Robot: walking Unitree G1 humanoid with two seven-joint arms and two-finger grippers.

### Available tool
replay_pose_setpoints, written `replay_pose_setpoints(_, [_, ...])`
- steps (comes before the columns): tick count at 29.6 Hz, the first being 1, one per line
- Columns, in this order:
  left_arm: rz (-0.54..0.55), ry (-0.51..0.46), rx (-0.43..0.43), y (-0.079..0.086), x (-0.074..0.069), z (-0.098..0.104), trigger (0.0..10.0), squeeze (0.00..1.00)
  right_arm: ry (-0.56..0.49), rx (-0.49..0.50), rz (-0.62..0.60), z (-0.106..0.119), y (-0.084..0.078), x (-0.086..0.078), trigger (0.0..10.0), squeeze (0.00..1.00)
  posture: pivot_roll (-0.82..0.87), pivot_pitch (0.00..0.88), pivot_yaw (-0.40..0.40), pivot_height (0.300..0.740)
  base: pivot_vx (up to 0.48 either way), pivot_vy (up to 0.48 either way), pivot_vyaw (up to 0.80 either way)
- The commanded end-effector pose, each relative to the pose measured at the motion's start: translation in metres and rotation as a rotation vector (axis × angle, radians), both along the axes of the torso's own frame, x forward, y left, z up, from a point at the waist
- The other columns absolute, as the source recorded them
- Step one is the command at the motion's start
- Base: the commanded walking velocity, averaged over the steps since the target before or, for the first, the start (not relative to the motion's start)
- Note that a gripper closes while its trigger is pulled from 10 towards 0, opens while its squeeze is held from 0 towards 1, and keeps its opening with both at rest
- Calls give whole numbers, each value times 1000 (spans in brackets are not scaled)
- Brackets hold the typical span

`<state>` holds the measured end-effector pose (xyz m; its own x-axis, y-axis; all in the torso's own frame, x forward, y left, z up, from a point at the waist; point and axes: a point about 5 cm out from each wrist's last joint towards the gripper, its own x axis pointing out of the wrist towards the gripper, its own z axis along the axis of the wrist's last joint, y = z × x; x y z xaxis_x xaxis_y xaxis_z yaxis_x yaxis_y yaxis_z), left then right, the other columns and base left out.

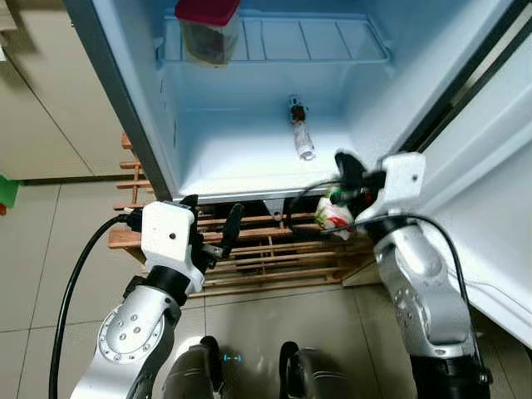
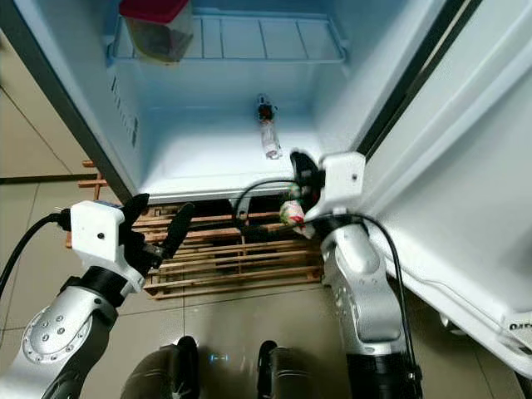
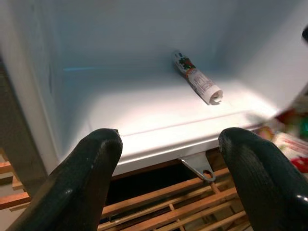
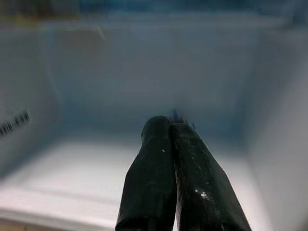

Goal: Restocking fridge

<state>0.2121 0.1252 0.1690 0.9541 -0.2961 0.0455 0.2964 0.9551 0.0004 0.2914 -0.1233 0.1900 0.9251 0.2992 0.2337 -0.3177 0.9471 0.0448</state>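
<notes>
A slatted wooden pallet (image 1: 274, 253) lies on the beige tiled floor (image 1: 50, 241) under the front edge of the cabinet, with a cream cupboard front (image 1: 37, 100) standing at the far left and a green object (image 1: 7, 191) beside it.

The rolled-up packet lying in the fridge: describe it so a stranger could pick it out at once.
Look into the open fridge, at its white floor under the wire shelf. The rolled-up packet lies on its side near the back, alone there; the red-lidded container sits up on the shelf.
</notes>
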Motion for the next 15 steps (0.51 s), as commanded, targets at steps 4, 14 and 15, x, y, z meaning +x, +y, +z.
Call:
replay_pose_setpoints(4, [-18,-6,-11,-3,-2,3,10000,0,18,13,-5,-1,-4,-2,0,0,0,251,-86,740,0,0,0])
replay_pose_setpoints(14, [-22,-8,-15,-5,-1,2,10000,0,-51,-110,-169,9,-23,-11,10000,1000,-8,234,-87,740,0,0,0])
replay_pose_setpoints(15, [-22,-8,-15,-5,-1,2,10000,0,-51,-110,-169,9,-23,-11,10000,1000,-8,234,-87,740,0,0,0])
